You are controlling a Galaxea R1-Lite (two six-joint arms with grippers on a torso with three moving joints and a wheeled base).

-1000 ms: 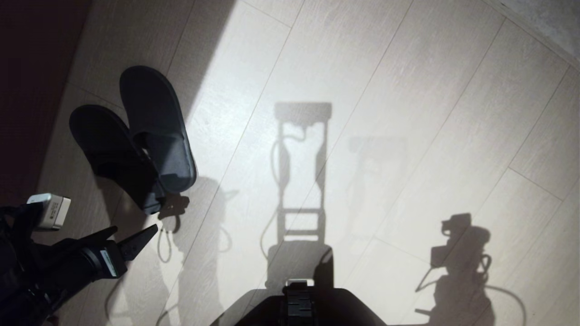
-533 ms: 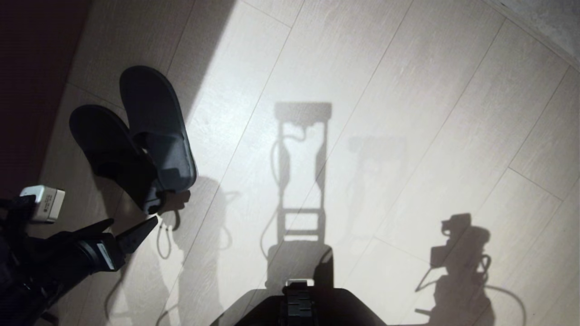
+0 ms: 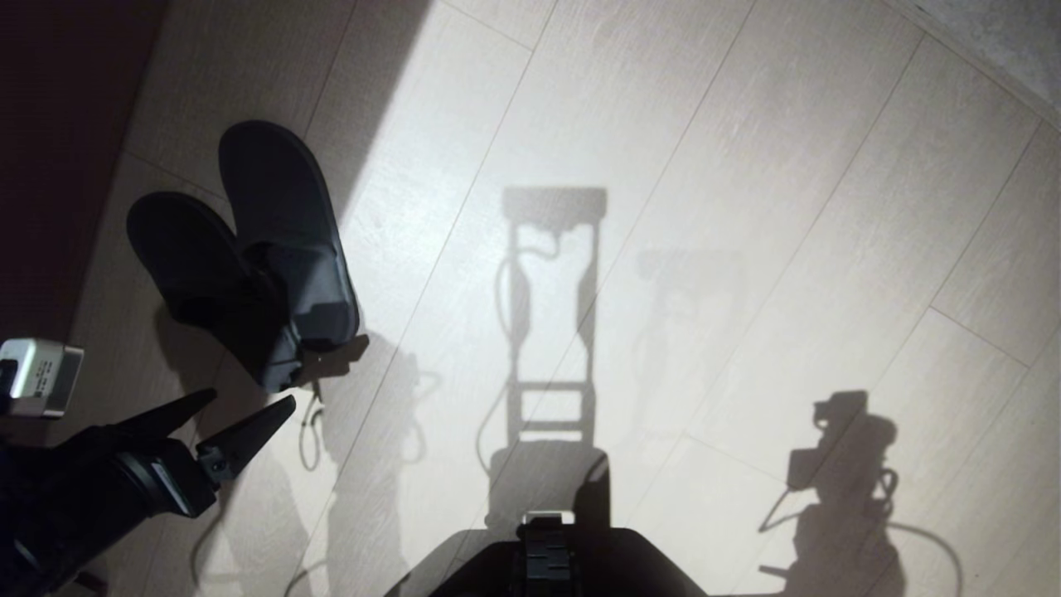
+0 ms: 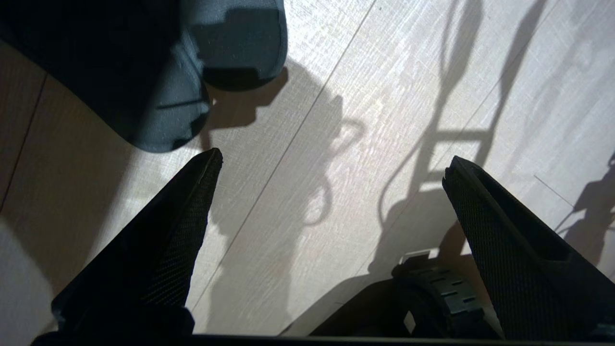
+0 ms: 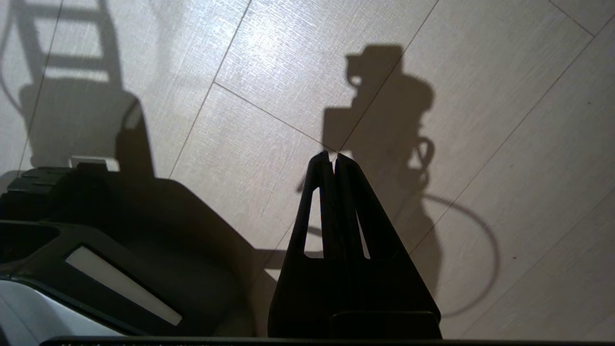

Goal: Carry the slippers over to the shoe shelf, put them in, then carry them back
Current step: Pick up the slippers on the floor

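Head view: slippers [image 3: 249,249] just beyond open left hand [image 3: 249,400], seemingly apart.

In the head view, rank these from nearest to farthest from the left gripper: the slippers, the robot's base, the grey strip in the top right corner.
From the left gripper, low on the left with jaws open and empty:
1. The slippers, on the floor just beyond its tips, not touching.
2. The robot's base, at the bottom centre.
3. The grey strip, far across at the top right corner.
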